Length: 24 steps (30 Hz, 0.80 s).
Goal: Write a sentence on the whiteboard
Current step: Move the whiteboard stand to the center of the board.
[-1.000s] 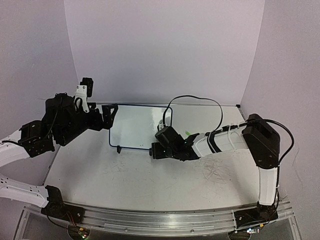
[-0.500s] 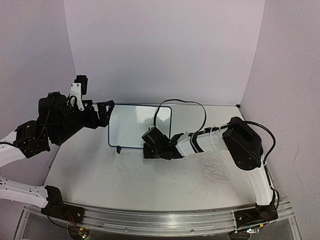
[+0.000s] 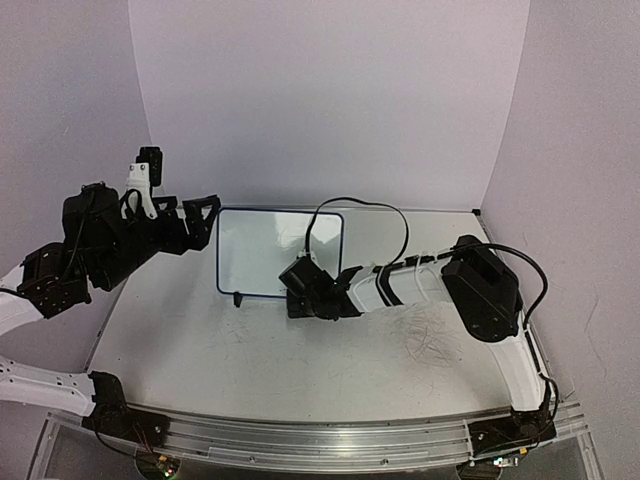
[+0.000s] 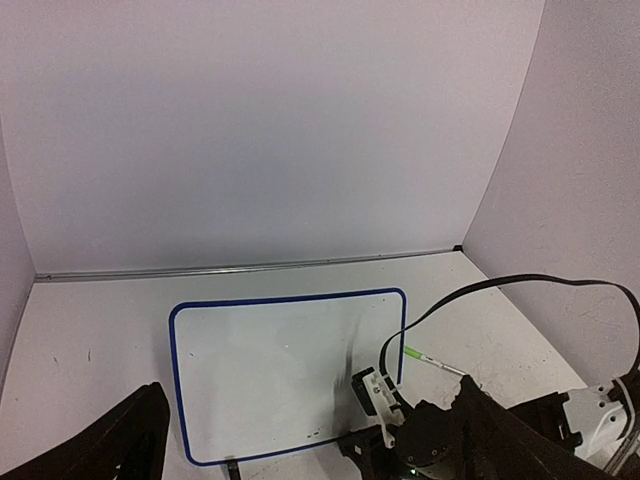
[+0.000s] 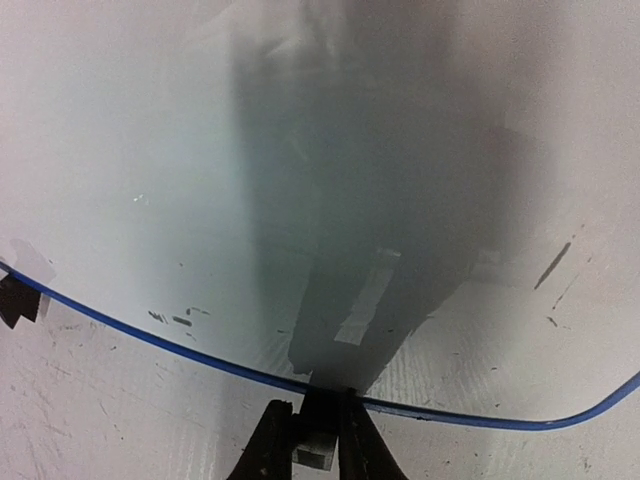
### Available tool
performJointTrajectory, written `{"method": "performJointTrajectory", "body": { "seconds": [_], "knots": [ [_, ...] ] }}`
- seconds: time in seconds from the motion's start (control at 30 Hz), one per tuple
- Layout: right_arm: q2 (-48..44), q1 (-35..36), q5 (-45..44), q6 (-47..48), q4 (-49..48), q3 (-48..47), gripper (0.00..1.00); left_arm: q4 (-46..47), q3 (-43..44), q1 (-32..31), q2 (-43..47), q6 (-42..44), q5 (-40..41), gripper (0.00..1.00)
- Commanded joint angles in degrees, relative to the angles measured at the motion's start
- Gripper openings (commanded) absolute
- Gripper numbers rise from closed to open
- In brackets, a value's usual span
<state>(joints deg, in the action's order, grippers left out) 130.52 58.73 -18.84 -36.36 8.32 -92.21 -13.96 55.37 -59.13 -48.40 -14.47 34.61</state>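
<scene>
The whiteboard rests on the table, toward the back wall. The right gripper meets the board's near rim, right of centre, its fingers clenched on a small dark tab of the whiteboard there. The left gripper hangs just off the board's left edge, raised above the table, jaws spread wide and holding nothing. A black cable loops over the board's right side. A green-tipped pen lies just beside that edge. Grey scribbles mark the table near the right arm.

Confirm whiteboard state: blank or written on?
Blank: the whiteboard shows no green words on its surface in the left wrist or top views.
</scene>
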Motion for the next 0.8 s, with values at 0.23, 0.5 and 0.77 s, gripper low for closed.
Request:
{"method": "performJointTrajectory", "body": {
  "seconds": [0.23,0.5,0.77],
  "knots": [
    [-10.37,-2.28,-1.69,7.55,-4.64,15.26,0.00,1.17,1.41,0.17,-0.92,-1.38,-0.28,0.99],
    [-22.06,-3.31,3.71,12.85,-10.84,33.40,0.00,2.58,3.49,0.16,-6.30,-0.23,-1.61,0.99],
    [-33.44,-3.23,7.36,13.46,-16.93,49.81,0.00,6.19,4.49,0.16,-9.52,1.11,-3.56,0.99]
  ]
}}
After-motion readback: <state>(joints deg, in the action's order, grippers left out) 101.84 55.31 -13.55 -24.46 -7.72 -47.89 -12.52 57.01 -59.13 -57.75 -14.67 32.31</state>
